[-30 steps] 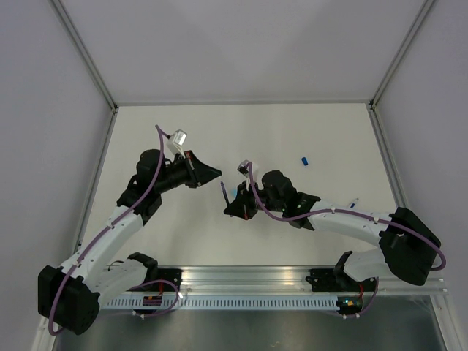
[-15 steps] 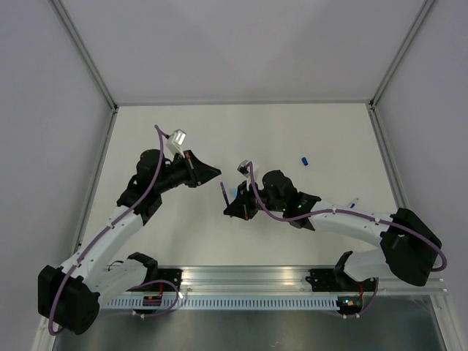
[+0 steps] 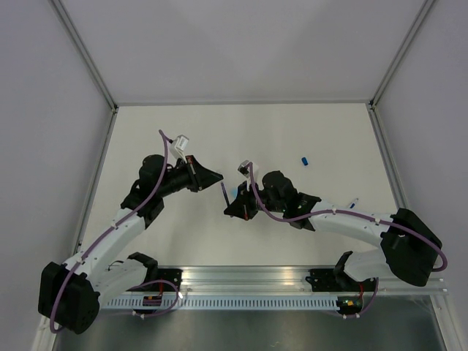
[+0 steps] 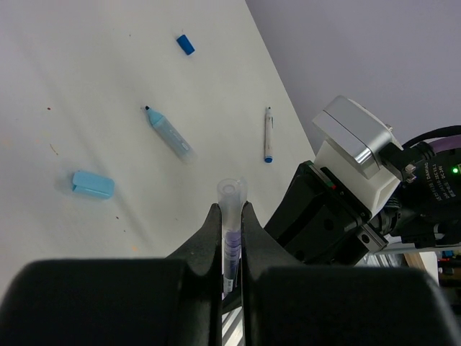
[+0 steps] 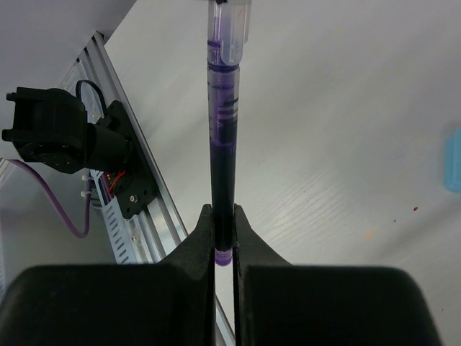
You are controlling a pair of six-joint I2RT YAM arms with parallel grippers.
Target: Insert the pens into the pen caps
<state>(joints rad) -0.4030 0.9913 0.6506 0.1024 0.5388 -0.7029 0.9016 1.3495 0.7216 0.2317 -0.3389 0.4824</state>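
One purple pen [image 5: 221, 130], gripped at both ends over the table [image 3: 292, 131]. At its far end, left gripper [image 4: 230, 207]: fingers pinched tight on a clear cap [image 4: 230, 191], purple showing inside, no gap left at either side. At its tail end, right gripper [image 5: 222, 210]: fingers closed narrow on the barrel, the pen running straight out from between them, the clear cap seated over the tip. Four further items loose on the table, placed from the purple pen as seen from above. Pale cap [image 4: 93, 184]: just beside it to the right, lying flat. Dark cap [image 3: 305, 159]: well apart to the right and farther back. White pen [image 4: 268, 130]: well apart to the right, slightly nearer the arm bases, blue at one end; capped or bare cannot be told. Pale blue marker [image 4: 169, 135]: dark-tipped, lying flat, seen clearly from the left wrist only, there beyond the purple pen and a little to the left.
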